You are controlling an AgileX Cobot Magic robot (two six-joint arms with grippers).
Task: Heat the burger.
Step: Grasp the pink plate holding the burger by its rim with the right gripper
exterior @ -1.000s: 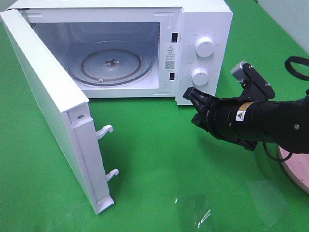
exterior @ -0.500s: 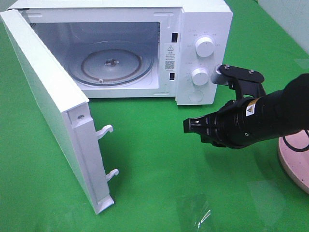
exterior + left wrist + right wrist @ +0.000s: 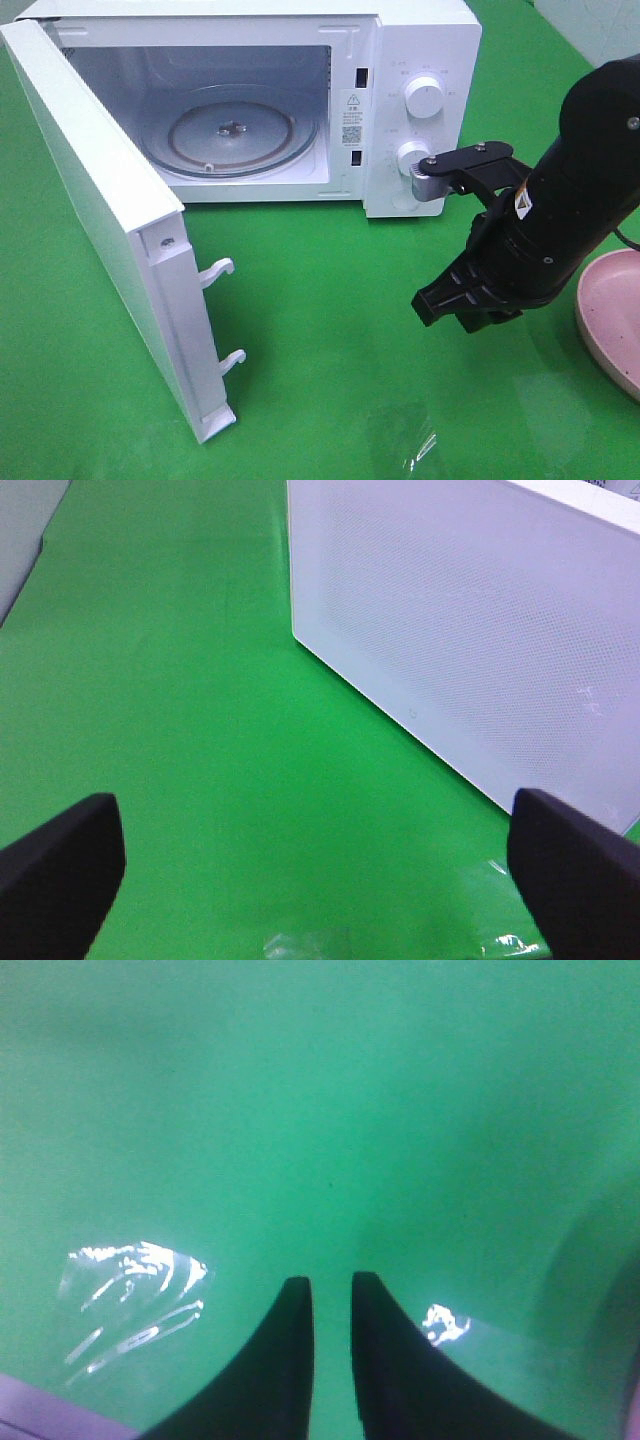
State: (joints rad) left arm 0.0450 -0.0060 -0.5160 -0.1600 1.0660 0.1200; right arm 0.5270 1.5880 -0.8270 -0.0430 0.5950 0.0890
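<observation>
With the microwave door open and its glass tray bare for loading, our right gripper tilts down near the pink plate, jaws barely parted and empty — the burger itself shows in no view — while our left gripper hangs spread wide.

Lit brightly and evenly from overhead in the high view, with sharp focus across the frame. Cast only soft, faint shadows on the green counter beneath the microwave door and the right end effector. Caught white glare on a wrinkled patch near the counter's front edge. Looked softer in the left wrist view, the door tinted lavender and the left end effector blurred, out of focus. Looked dim, hazy and teal in the right wrist view, with bright glare streaks and a soft-edged black silhouette.
</observation>
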